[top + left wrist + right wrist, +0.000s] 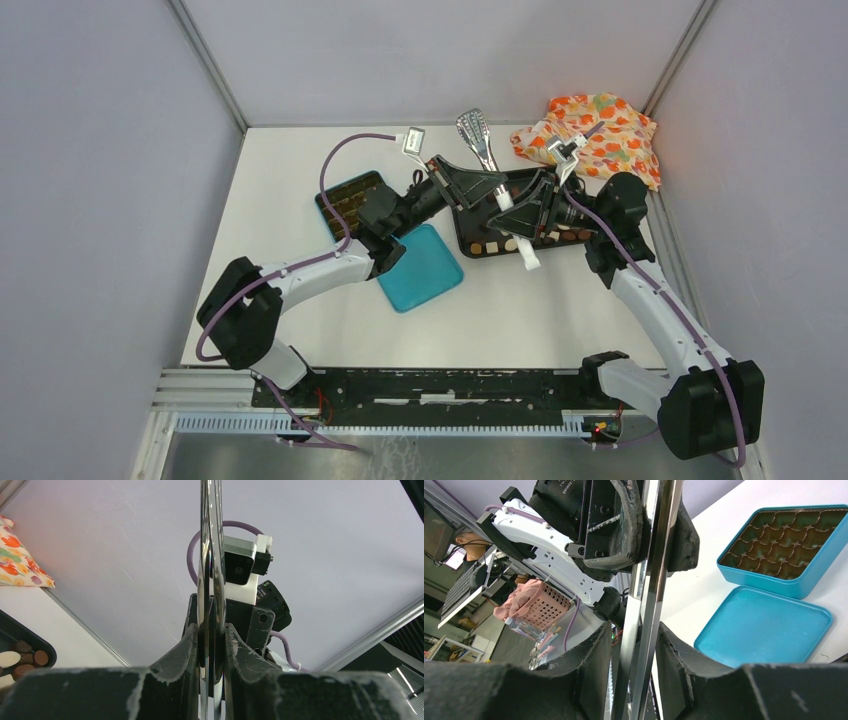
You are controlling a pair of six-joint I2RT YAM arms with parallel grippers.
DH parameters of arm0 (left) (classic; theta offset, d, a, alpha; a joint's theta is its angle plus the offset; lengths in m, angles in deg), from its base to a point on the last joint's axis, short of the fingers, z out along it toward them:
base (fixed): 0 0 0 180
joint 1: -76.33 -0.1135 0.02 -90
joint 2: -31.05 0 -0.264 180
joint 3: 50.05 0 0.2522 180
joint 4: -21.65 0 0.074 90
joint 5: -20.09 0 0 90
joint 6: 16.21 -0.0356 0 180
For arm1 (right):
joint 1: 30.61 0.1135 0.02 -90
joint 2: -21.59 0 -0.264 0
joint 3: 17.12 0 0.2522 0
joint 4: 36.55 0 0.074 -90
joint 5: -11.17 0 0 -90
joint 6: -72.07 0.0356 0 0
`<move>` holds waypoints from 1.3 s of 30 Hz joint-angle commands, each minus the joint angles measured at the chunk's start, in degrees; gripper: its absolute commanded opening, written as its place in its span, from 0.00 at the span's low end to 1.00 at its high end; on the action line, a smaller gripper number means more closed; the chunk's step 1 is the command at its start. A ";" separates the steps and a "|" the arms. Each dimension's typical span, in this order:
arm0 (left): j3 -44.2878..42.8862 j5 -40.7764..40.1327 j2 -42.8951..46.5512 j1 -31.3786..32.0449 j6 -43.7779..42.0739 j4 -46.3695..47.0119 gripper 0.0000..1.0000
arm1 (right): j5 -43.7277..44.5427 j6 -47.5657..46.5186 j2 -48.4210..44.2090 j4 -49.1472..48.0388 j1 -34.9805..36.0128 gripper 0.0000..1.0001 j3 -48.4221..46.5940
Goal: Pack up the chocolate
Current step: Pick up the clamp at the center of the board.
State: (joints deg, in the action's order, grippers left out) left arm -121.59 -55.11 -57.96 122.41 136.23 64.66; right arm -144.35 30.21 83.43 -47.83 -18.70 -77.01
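Two robot arms meet over a white desk, sharing one tool in a job of packing chocolate. The open teal box sits at the left, the cups of its brown liner looking unfilled, with its lid lying flat just beside it. A black tray near the middle holds the chocolate, small brown and cream pieces lying loose along its near edge.

The left claw is pinched hard on the metal tongs, both pads pressing the two blades together. The right claw is closed around the same tongs further along, one pad plainly touching and the other very close.

The pieces look light and rigid but probably brittle and smooth-skinned, likely to skid, chip or scuff under a firm squeeze. Each would best be taken across its sides with the tong tips, one at a time and gently.
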 commanded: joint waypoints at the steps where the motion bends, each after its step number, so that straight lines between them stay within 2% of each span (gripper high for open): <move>1: -1.64 -1.67 0.11 0.15 2.32 3.87 0.18 | -0.74 -0.50 -0.65 -2.83 0.14 0.41 -0.70; 3: -1.55 -1.63 -0.06 0.13 2.49 3.87 0.19 | -0.77 -0.43 -0.67 -2.89 0.22 0.39 -1.02; 8: -1.46 -1.78 -0.33 0.15 2.69 3.87 0.34 | -0.88 0.74 -0.56 -3.88 0.23 0.33 -1.24; 17: -1.05 -2.15 -0.16 0.14 2.78 3.48 0.59 | -0.77 4.25 -0.38 -7.22 0.18 0.34 -0.01; 22: -0.81 -2.18 -0.05 0.08 2.62 3.43 0.65 | -1.00 4.68 -0.23 -7.77 0.18 0.36 -0.02; 27: -1.19 -2.09 -0.50 0.08 2.69 3.74 0.60 | -0.97 4.60 -0.41 -7.75 0.18 0.36 0.42; 29: -1.28 -2.13 -0.75 0.06 2.84 4.30 0.53 | -1.00 4.64 -0.53 -7.75 0.20 0.36 0.67; 31: -1.20 -2.26 -0.97 0.06 3.08 4.93 0.41 | -0.84 4.59 -0.58 -7.68 0.22 0.36 0.77; 34: -0.37 -3.07 -0.92 0.08 3.33 6.81 0.31 | -0.70 4.75 -0.58 -7.74 0.16 0.37 0.54; 37: 1.12 -4.67 -0.39 0.06 3.56 8.93 0.25 | -0.66 5.48 -0.49 -8.52 -0.04 0.41 0.04; 39: 2.23 -5.88 0.01 0.06 3.77 10.47 0.23 | -0.54 6.68 -0.49 -10.10 -0.09 0.47 -0.01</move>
State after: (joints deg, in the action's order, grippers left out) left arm -120.67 -57.66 -58.60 122.54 137.71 68.23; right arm -144.57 35.17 83.48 -52.64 -18.73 -75.96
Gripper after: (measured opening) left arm 0.316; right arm 0.427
